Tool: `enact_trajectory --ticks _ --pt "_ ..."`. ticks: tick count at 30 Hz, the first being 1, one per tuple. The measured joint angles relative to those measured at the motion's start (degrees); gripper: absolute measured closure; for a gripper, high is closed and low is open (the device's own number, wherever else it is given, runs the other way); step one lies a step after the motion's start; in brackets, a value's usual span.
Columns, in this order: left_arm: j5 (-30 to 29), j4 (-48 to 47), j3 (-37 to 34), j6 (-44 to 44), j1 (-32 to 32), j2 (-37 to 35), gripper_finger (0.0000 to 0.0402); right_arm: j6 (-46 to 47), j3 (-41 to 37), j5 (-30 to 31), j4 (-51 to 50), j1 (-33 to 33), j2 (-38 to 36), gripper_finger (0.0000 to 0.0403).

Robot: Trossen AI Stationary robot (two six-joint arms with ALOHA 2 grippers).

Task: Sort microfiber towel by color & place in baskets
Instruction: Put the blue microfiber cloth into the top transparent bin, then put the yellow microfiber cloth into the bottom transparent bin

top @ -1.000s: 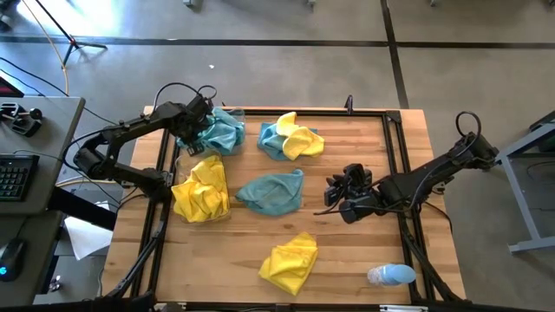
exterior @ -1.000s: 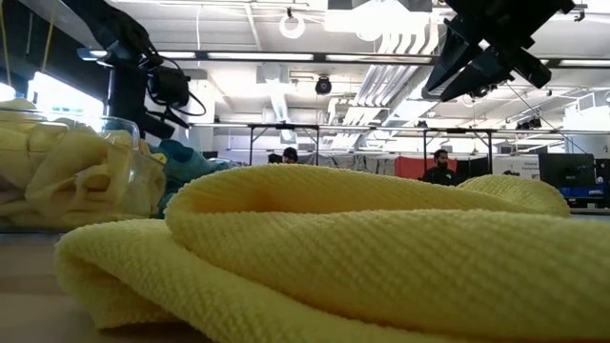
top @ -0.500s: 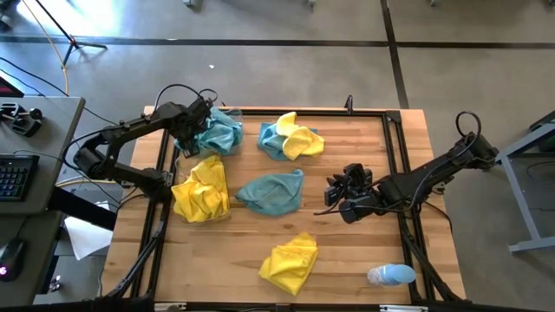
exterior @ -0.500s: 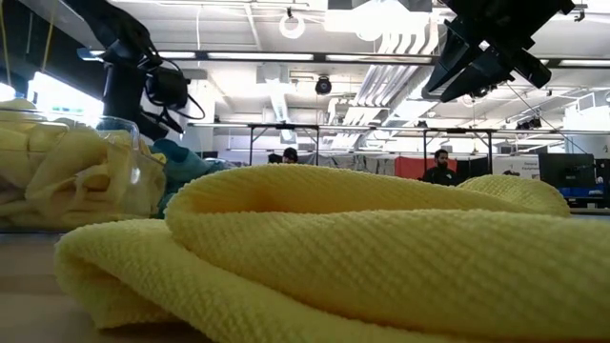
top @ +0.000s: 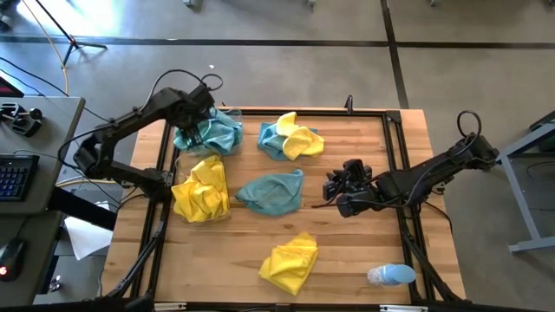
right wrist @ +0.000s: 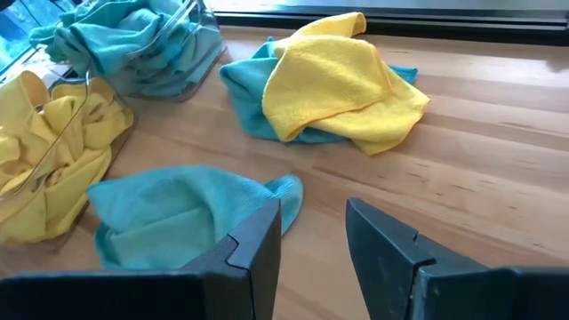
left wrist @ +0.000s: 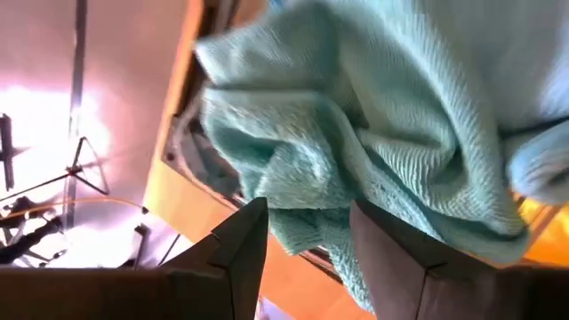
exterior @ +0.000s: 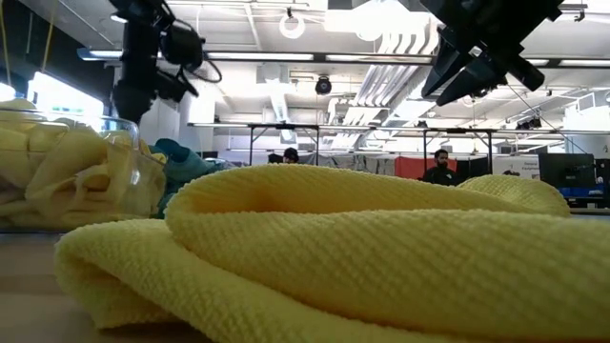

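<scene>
Two clear baskets stand at the table's left. The far basket (top: 227,147) holds teal towels (top: 215,132); the near one (top: 222,208) holds yellow towels (top: 199,189). My left gripper (left wrist: 307,213) hangs open above the far basket's teal towels (left wrist: 356,133), clear of them. A loose teal towel (top: 273,191) lies flat mid-table. My right gripper (right wrist: 313,209) hovers open to its right, nothing between its fingers. A yellow towel on a teal one (top: 290,137) lies at the far middle. Another yellow towel (top: 290,260) lies near the front edge.
A small pale-blue-and-white rounded object (top: 390,275) lies at the near right corner. Black frame rails (top: 395,165) run along the table's sides. Bare wood (top: 347,251) shows between the loose towels and the right rail.
My left gripper has risen straight up from the teal towels in the far basket; the towels stay in the basket. My right arm has kept still.
</scene>
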Motion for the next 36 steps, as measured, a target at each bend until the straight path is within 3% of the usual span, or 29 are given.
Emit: enact_trajectory --ticks 3,7,11,14,20,25,29,36 --pt "2.3 -1.3 3.5 -3.4 -0.7 0.0 0.0251 0.0 0.0 0.0 0.0 -0.1 0.0 0.0279" --pt "11.6 -0.8 6.7 -11.3 -2.0 -0.2 0.0251 -1.0 0.0 0.0 0.0 -0.1 0.0 0.0279" --pt "22.1 2.8 6.3 -18.8 -5.1 -1.2 0.0252 -1.6 0.0 0.0 0.0 -0.1 0.0 0.0279" --pt "24.6 6.9 4.9 -24.7 -9.4 -2.0 0.0256 -3.1 0.0 0.0 0.0 -0.3 0.0 0.0279" --pt "22.3 12.3 3.9 -36.2 -20.9 -2.3 0.0263 -6.2 0.0 -1.7 -0.1 -1.6 0.0 0.0279" --pt "14.7 17.1 3.9 -48.3 -32.0 -2.3 0.0266 -12.5 0.0 -10.7 -0.5 -4.2 0.0 0.0279" --pt "11.9 19.5 3.9 -57.7 -39.8 -1.6 0.0266 -19.8 0.0 -16.9 -0.7 -5.7 0.0 0.0279" --pt "6.4 22.6 5.9 -71.5 -52.5 4.1 0.0271 -24.0 0.0 -18.3 -0.9 -6.4 0.0 0.0279"
